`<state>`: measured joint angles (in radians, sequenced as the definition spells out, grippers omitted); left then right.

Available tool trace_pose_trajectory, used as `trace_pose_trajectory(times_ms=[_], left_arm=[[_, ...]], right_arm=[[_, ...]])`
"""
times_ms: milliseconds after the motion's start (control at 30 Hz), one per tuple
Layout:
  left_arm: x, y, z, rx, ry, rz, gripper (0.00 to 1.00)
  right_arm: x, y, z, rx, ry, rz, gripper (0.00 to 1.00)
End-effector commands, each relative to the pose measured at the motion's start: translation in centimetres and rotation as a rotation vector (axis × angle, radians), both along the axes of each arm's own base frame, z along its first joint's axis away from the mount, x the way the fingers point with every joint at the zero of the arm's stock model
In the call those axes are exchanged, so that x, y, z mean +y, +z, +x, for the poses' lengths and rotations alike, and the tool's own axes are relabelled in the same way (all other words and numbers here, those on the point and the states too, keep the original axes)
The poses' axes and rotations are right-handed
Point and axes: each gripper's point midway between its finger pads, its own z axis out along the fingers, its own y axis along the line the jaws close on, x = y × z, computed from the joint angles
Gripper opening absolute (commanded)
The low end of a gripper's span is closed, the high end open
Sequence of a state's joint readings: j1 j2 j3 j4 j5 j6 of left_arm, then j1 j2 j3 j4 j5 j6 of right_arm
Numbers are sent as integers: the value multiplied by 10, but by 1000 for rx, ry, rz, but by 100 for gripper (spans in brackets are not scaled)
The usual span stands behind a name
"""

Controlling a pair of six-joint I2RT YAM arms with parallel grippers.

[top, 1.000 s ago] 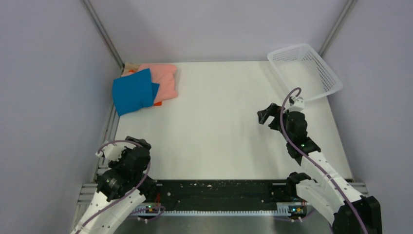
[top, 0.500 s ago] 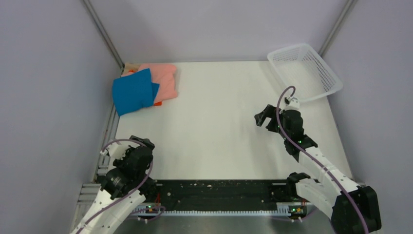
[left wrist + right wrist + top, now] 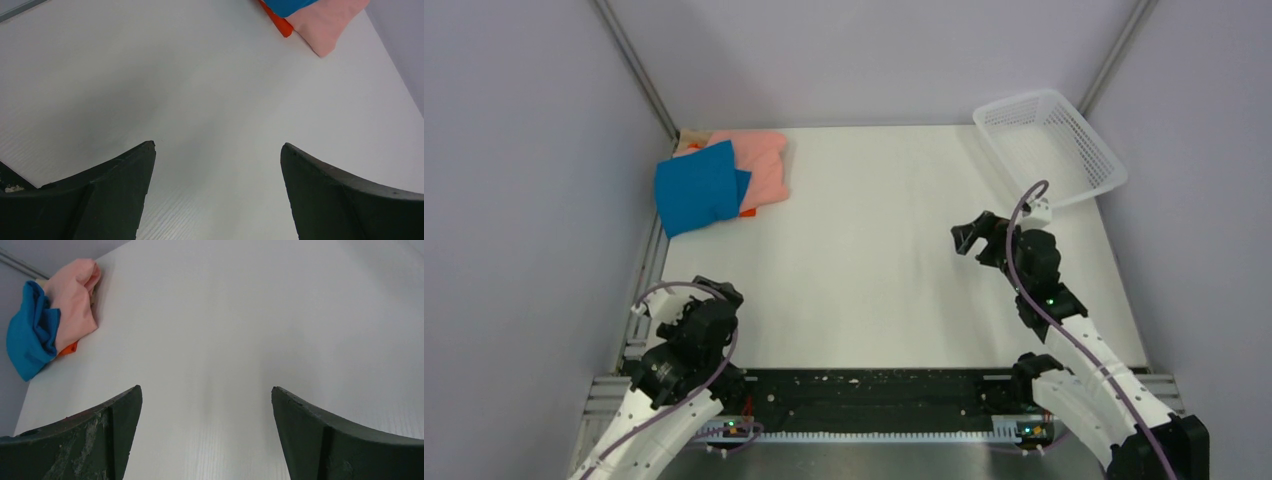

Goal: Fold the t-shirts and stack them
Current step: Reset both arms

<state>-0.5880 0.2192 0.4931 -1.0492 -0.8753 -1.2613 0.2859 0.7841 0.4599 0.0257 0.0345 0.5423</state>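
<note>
Shirts (image 3: 724,180) lay stacked in the far left corner of the table (image 3: 874,250), blue on top, salmon-pink beneath, orange peeking out. Only your overhead view showed the mesh basket (image 3: 1049,145). Your wrist views showed the left gripper (image 3: 217,147) and right gripper (image 3: 206,390) spread wide, holding nothing.

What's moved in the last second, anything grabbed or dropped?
Only small arm shifts: the right gripper swayed left, then back; the left gripper edged slightly right. Both open, nothing taken or released. The blue t-shirt, pink t-shirt, orange t-shirt and basket stayed put.
</note>
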Motion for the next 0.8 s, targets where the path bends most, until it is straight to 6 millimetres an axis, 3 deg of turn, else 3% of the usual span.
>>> trace_pose_trajectory(times_ms=[0,133,400,767], left_arm=[[-21,18,18,-62,-90,-19,99],[-28,19,26,-47,-134,16,99],[-35,14,29,20,-165,49,99],[-39,29,34,-24,-194,61,99]], right_arm=[[-4,24,2,-99,-27,13,99],[-5,34,0,-133,-24,16,99],[-12,32,-2,-144,-59,15,99],[-10,31,-1,-148,-48,9,99]])
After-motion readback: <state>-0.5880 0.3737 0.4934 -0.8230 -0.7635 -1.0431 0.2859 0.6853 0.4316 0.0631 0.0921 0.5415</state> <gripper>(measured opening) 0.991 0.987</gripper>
